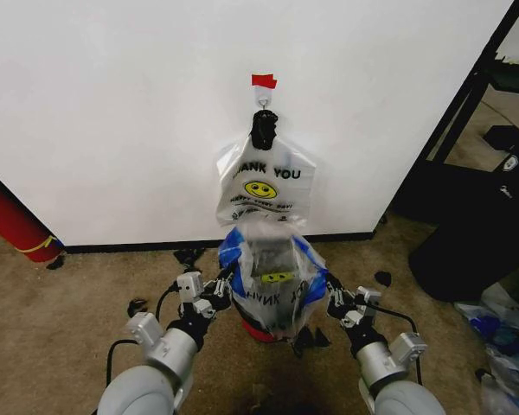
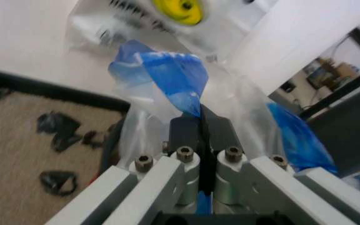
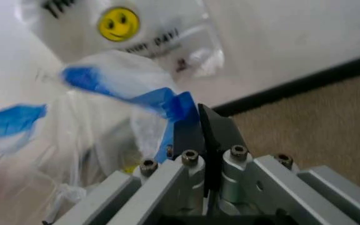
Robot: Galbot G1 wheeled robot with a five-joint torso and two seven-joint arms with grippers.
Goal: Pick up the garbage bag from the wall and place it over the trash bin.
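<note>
The left claw [image 1: 227, 284] and right claw [image 1: 329, 294] are each clamped on a blue side panel of the garbage bag [image 1: 272, 281], stretching its mouth wide between them, evidently so it drops over the trash bin [image 1: 258, 329] just below.

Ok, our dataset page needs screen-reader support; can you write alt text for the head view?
Both end effectors, left and right, are shut on the blue-sided garbage bag, holding it spread over the trash bin on the carpet. Behind, a white "THANK YOU" smiley bag hangs from a hook on the wall.
</note>
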